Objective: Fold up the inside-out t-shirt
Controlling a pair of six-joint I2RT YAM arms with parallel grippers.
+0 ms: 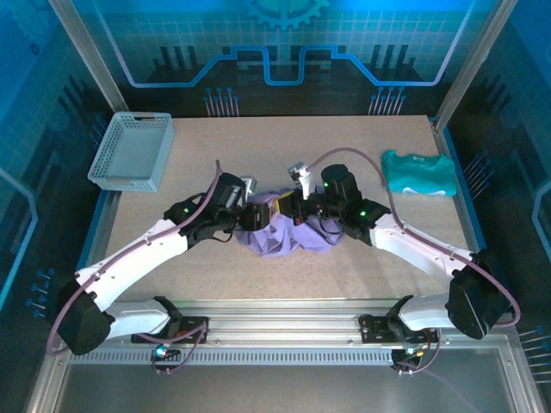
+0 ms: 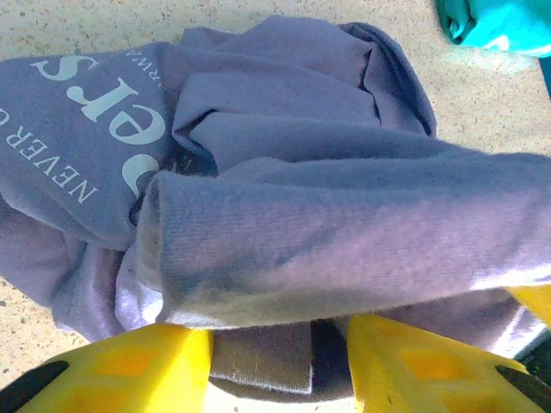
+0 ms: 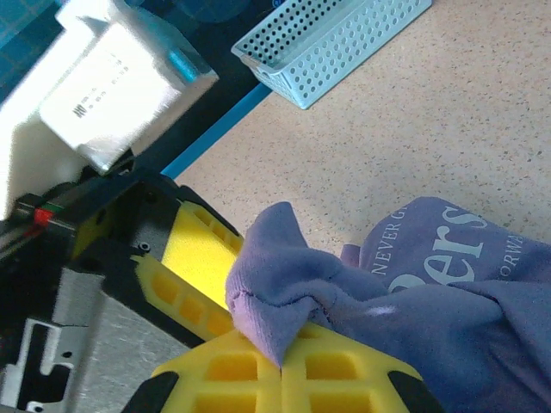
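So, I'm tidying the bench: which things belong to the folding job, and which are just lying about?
In the job: purple t-shirt, left pincer, right pincer shut on its cloth.
Lying about: mesh basket, teal garment.

Left wrist view: print on inside-out t-shirt (image 2: 284, 224) ran off the left edge and was lost in folds. Teal garment (image 2: 499, 21) was clipped by the upper right corner. Cloth covered the left gripper (image 2: 275, 344) tips; grip indeterminate. Right wrist view: basket (image 3: 327, 43) was cropped at top.
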